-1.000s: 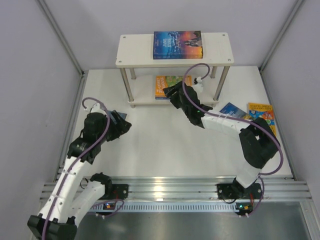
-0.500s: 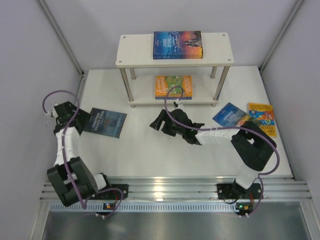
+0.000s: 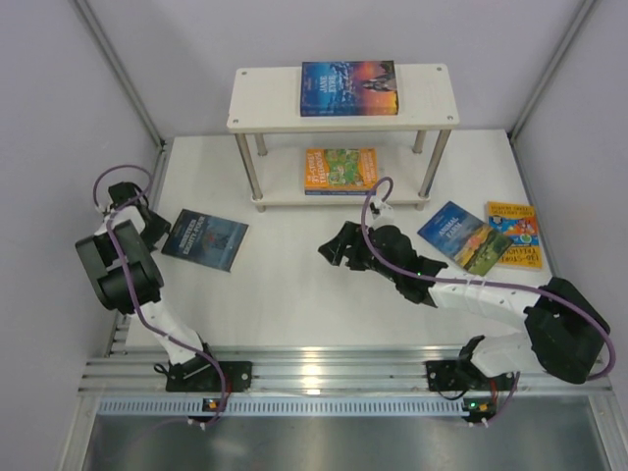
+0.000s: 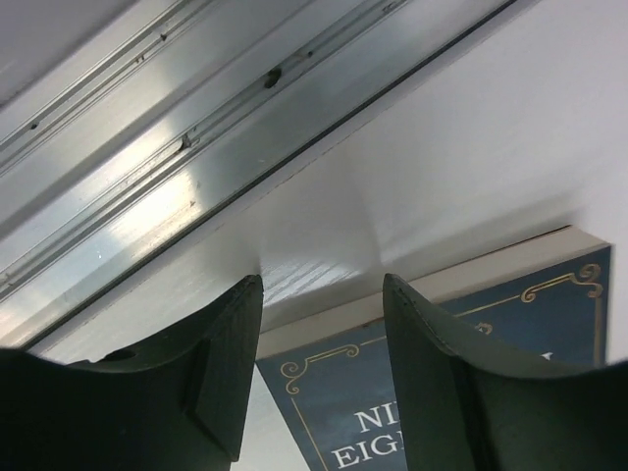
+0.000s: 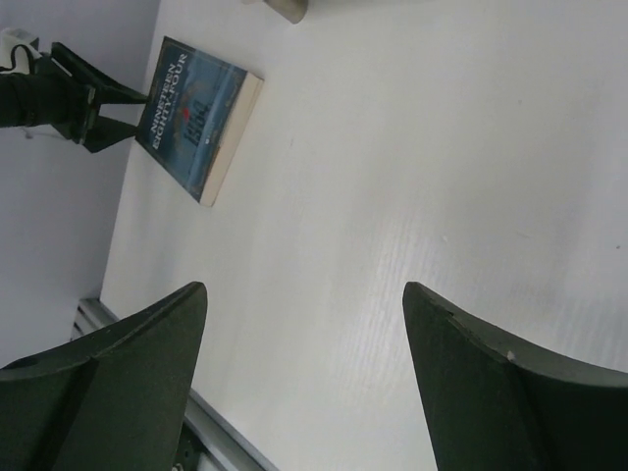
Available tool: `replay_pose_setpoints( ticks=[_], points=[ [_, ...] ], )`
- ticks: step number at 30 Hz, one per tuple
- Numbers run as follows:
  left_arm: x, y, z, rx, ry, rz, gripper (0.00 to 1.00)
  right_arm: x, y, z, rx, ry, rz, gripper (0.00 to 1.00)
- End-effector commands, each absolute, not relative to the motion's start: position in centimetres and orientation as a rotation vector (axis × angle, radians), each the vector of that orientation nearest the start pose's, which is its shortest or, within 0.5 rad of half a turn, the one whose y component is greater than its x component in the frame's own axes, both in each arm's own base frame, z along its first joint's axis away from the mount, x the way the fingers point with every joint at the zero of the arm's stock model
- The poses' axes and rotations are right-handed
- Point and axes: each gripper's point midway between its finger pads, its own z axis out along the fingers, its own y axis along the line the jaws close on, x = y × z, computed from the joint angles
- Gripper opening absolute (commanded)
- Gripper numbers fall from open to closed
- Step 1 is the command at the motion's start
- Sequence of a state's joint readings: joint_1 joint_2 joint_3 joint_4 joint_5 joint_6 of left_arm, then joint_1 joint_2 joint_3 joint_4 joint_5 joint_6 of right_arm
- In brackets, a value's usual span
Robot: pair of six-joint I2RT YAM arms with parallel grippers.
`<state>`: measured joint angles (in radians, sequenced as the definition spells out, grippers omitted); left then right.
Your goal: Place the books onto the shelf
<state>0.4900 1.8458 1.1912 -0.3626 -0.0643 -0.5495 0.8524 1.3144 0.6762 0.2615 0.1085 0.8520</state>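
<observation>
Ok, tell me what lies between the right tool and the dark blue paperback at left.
Only bare white tabletop, clearest in the top view; the right tool and the dark blue paperback stand apart.

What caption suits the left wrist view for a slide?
Open left gripper poised at the edge of a dark blue book on the white table.

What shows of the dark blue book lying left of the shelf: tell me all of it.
The dark blue book is a closed paperback, cover up, flat on the white table, skewed to its edges. Pale lettering and a thin gold frame mark the cover; the page block looks cream. The left gripper stands at its outer edge, jaws apart; contact cannot be told.
</observation>
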Motion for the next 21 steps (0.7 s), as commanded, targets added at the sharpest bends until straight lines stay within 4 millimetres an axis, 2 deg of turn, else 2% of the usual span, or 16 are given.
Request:
replay_pose_setpoints(
  ticks=[1,2,6,7,8,9,10,12,13,14,17,18,19,20,21],
  points=[
    [36.3,18.4,2.0,-1.241,2.349,0.194,0.57,27.4,30.0,15.8,0.07,2.007,0.893,0.81],
    [36.3,17.6,2.0,-1.216,2.372,0.21,0.56,27.7,30.0,15.5,0.069,2.008,0.88,0.8],
    [33.7,15.6,1.5,-1.218,2.429,0.294,0.52,28.8,30.6,15.6,0.092,1.973,0.888,0.81],
    [33.1,15.5,2.1,-1.223,2.412,0.324,0.52,28.9,30.8,15.6,0.098,1.97,0.896,0.81],
    [32.7,15.2,2.2,-1.228,2.411,0.324,0.51,29.2,31.2,15.2,0.105,1.974,0.903,0.81],
    [31.3,14.6,1.5,-1.262,2.426,0.328,0.5,29.3,31.5,15.1,0.126,1.975,0.922,0.81],
    [30.6,14.4,2.1,-1.276,2.413,0.33,0.5,29.5,31.9,14.0,0.129,1.994,0.922,0.81],
    [28.9,13.8,2.1,-1.305,2.408,0.338,0.47,30.1,32.5,13.7,0.151,1.984,0.937,0.8],
    [28.7,13.8,2.6,-1.295,2.389,0.339,0.47,30.3,32.5,13.3,0.156,1.984,0.938,0.8],
    [29.3,14.5,4.6,-1.265,2.307,0.34,0.47,30.6,33.1,13.3,0.153,1.963,0.959,0.8],
    [30.7,15.5,7.6,-1.192,2.24,0.353,0.51,30.9,34.5,12.9,0.154,1.953,1.017,0.8],
    [31.9,15.7,8.9,-1.16,2.217,0.329,0.54,31.4,35.4,13.6,0.154,1.939,1.038,0.79],
    [32.5,15.8,8.8,-1.148,2.225,0.315,0.54,31.6,35.9,12.1,0.151,1.977,1.015,0.78],
    [33.0,15.8,8.9,-1.131,2.229,0.308,0.55,32.0,36.4,12.0,0.148,1.985,1.016,0.77],
    [33.8,16.1,9.2,-1.115,2.227,0.305,0.55,32.7,37.6,12.9,0.149,1.97,1.035,0.75]
  ],
)
